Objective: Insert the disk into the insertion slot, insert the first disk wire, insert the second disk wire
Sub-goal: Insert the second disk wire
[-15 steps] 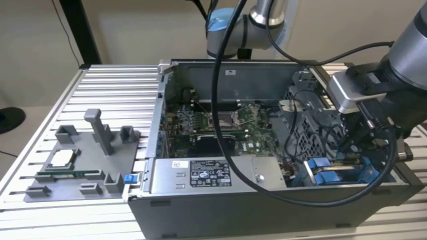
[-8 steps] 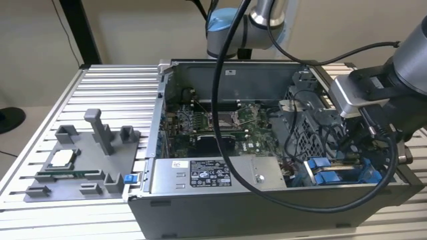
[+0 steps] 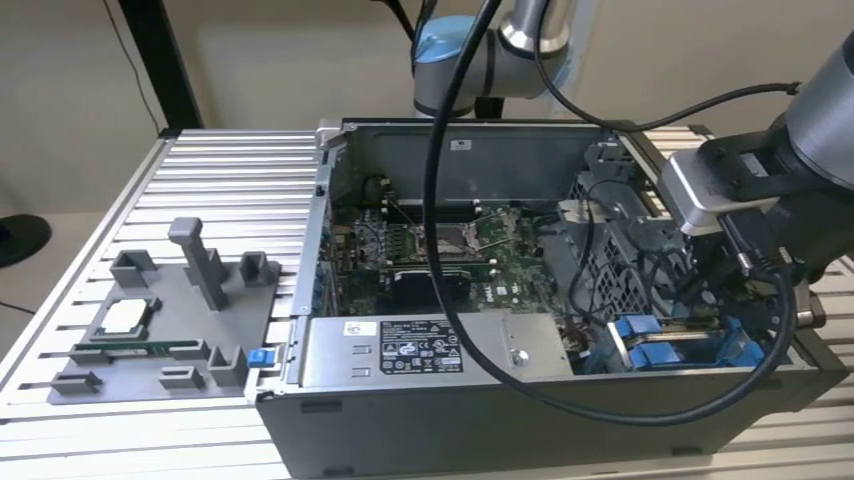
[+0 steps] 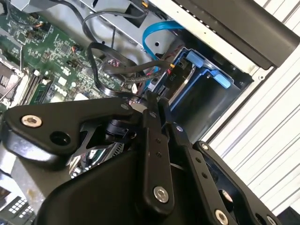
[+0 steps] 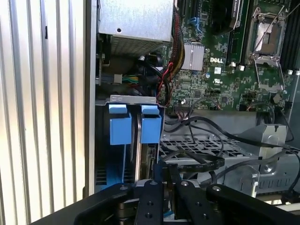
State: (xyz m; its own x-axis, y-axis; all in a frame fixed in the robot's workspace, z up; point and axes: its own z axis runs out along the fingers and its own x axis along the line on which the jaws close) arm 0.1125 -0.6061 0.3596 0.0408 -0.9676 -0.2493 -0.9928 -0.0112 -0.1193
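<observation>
The disk sits on edge in its bay at the case's front corner, and its bright blue frame [image 5: 151, 127] [image 4: 213, 75] [image 3: 651, 338] shows in all views. A second blue tab [image 5: 120, 130] stands beside it. My gripper [image 4: 151, 100] [image 5: 169, 171] hovers just above that bay with its black fingers drawn close together. They seem to pinch the end of a black disk wire [image 4: 101, 51] that loops back over the motherboard. In the first wrist view another black wire [image 5: 201, 161] curves right beside the fingertips. The arm's wrist [image 3: 747, 190] hangs over the case's right side.
A silver power-supply box [image 3: 427, 350] [image 5: 133, 18] lies along the case front, next to the bay. The green motherboard [image 3: 441, 250] fills the case floor. A light blue cable [image 4: 157, 29] runs near the bay. A grey fixture tray [image 3: 147, 330] rests on the slatted table at the exterior view's left.
</observation>
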